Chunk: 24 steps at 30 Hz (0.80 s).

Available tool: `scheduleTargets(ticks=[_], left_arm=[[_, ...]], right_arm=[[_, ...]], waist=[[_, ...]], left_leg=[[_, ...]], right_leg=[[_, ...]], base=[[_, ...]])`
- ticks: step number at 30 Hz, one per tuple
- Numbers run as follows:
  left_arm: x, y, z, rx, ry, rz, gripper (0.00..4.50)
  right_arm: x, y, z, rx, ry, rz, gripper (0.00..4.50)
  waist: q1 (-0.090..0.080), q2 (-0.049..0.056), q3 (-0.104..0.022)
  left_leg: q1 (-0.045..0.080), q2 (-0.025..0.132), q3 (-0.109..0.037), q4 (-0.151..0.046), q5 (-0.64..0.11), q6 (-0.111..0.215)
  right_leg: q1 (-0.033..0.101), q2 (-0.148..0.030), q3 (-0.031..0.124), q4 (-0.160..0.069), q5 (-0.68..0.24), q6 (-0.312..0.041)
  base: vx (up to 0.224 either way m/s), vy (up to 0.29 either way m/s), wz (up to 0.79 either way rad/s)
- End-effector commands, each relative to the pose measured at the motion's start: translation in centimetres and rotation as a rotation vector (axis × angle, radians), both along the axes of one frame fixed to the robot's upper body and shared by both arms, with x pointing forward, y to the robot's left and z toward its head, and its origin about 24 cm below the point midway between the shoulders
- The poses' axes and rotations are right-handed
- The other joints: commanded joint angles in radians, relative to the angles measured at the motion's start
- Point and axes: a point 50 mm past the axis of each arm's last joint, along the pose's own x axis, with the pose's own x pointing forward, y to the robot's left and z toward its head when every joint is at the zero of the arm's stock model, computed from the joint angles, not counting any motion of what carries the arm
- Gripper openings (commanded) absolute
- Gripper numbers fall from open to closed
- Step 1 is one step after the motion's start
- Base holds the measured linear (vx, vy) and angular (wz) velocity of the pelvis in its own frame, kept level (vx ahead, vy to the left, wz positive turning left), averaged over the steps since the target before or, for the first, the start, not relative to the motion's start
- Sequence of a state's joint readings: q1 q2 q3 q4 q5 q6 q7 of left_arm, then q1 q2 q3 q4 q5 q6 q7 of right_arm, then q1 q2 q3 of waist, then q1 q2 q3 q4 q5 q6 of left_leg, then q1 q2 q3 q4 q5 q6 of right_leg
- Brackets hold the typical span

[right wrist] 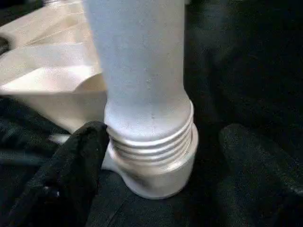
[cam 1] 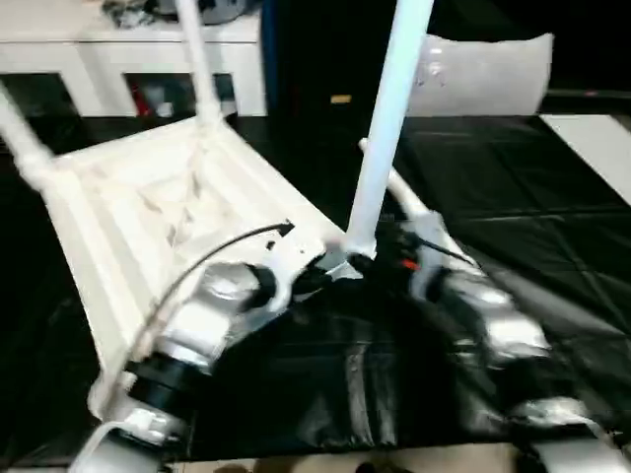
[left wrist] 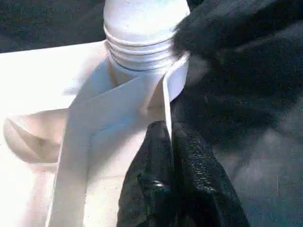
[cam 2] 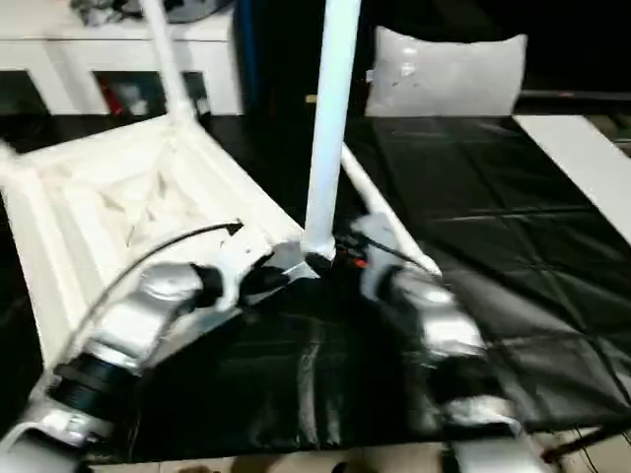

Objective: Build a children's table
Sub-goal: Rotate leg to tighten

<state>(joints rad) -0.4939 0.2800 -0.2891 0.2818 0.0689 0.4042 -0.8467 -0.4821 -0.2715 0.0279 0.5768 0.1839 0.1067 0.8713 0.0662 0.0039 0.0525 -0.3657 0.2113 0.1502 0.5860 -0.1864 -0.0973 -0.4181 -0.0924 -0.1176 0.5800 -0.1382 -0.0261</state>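
Three legs stand in the upturned tabletop [cam 1: 168, 212], the near one [cam 1: 380, 148] at its 4 o'clock corner half-threaded, the right gripper [right wrist: 156, 156] spread around it, the left gripper [left wrist: 171, 156] pinching the rim; a fourth leg [cam 2: 389, 222] lies loose.

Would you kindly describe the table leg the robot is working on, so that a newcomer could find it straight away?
Start at the white tabletop, lying underside up on the black sheet. Go to its right-hand corner, where both grippers meet. The leg there rises from that corner socket, thread rings still showing; unlike the two legs at the far corners, it has a black finger of the right gripper on either side.
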Motion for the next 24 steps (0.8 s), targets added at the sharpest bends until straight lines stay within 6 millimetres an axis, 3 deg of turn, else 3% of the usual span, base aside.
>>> scheduleTargets(ticks=[1,7,14,24], left_arm=[[-0.3,-0.7,0.5,-0.001,-0.003,-0.145,0.0],[-1.2,0.5,0.2,0.059,0.059,-0.36,0.0],[-1.8,1.6,0.2,0.133,0.109,-0.53,0.0],[-2.2,1.5,0.2,0.136,0.115,-0.607,0.0]], right_arm=[[-0.1,-0.2,1.2,-0.016,-0.053,0.096,4.39],[-1.1,-1.2,1.9,-0.139,-0.09,0.309,4.48],[-1.9,-0.7,1.7,-0.186,-0.049,0.479,4.48],[-2.5,0.2,1.2,-0.167,-0.005,0.587,3.58]], waist=[[0.004,0.003,-0.07],[0.025,0.003,-0.068],[0.037,0.005,-0.066],[0.041,-0.001,-0.068]], left_leg=[[0.005,0.014,0.013,-0.064,-0.208,0.084],[0.018,0.017,0.017,-0.067,-0.256,0.06],[0.02,0.02,0.013,-0.074,-0.292,0.043],[0.016,0.019,0.014,-0.073,-0.266,0.045]], right_leg=[[0.068,-0.047,0.046,-0.065,-0.293,-0.184],[0.059,-0.047,0.052,-0.066,-0.318,-0.187],[0.064,-0.049,0.056,-0.064,-0.348,-0.182],[0.069,-0.051,0.057,-0.06,-0.335,-0.188]], base=[[0.0,0.0,0.0],[0.0,0.0,0.0],[0.0,0.0,0.0],[0.0,0.0,0.0]])
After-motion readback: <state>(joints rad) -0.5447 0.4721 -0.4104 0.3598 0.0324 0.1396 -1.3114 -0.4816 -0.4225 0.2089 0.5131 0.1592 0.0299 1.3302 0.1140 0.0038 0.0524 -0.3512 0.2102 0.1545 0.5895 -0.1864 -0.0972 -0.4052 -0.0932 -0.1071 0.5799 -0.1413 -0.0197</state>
